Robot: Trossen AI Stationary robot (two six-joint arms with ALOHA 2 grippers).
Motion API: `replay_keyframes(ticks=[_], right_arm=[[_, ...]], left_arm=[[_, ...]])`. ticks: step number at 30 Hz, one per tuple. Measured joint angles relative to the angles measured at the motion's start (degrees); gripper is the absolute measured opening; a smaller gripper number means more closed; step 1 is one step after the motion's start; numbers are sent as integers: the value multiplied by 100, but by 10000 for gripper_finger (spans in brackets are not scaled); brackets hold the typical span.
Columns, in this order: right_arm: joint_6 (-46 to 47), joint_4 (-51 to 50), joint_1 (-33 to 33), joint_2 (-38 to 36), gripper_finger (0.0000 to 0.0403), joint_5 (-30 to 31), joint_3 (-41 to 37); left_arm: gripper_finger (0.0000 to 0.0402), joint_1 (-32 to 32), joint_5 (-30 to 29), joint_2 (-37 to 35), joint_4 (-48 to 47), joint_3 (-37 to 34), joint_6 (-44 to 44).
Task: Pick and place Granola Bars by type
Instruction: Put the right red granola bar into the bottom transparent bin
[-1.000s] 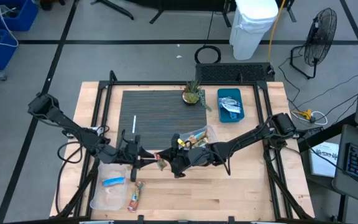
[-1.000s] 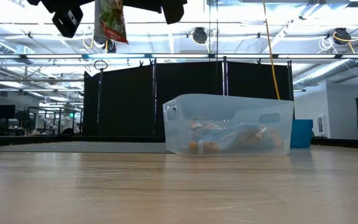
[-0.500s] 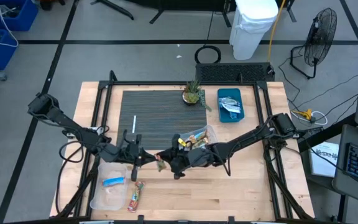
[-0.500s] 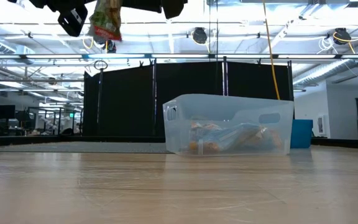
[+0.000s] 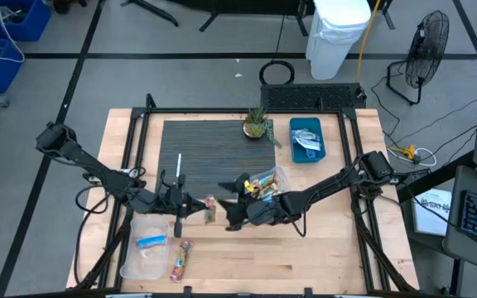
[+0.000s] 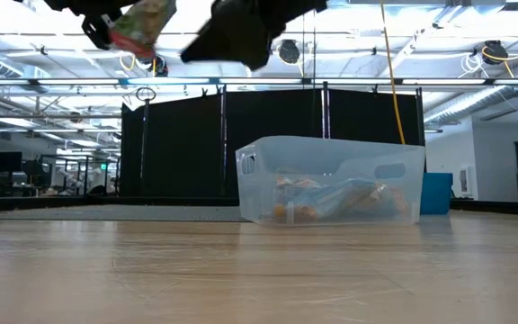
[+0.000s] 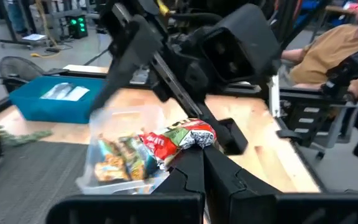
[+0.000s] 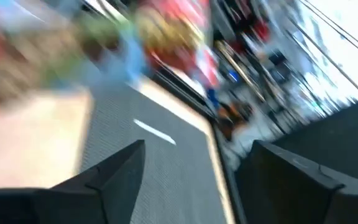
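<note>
- Handover of one granola bar [image 5: 209,208] between the two arms, seen from above at the middle of the wooden table [image 5: 321,257]. A second ago both grippers met on the red-and-green packet; now the left gripper [image 5: 190,207] alone has it.
- Left gripper: fingers fully closed, pinching the bar by one end. In the left wrist view the crumpled packet [image 7: 182,138] projects straight out beyond the fingertips, held clear of the table.
- Right gripper [image 5: 232,217]: a second ago clamped on the same bar, now spread wide and holding nothing. It has backed a little away toward the clear bin [image 5: 281,176], leaving the bar just beside its fingertips but apart from them.
- Low view: the bar [image 6: 140,22] hangs high above the table top under the left gripper, with the dark mass of the right gripper [image 6: 241,31] separated to one side.
- Significance, as a judgement: the transfer appears complete; the left arm is free to carry the bar to the sorting places on its side.
- Neighbouring stock: the clear tray [image 5: 147,258] near the left arm holds a blue bar [image 5: 151,242]; an orange-red-green bar [image 5: 180,261] lies just beside that tray on the wood; the clear bin retains mixed bars; the blue bin [image 5: 307,141] at the far side holds silvery packets.
</note>
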Motion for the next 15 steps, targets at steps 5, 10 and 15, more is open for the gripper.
replay_keyframes(ticks=[5,10,15], right_arm=[[451,-358,152,-2,309,1062,1],[538,-569,403,-2,307,1110,0],[545,-712,689,-118,294,1103,-162]], left_arm=[[0,-306,-466,-554,-697,0,-50],[0,-901,-1242,-977,-1397,0,-301],[0,-1624,-2318,-1163,-2017,0,-771]])
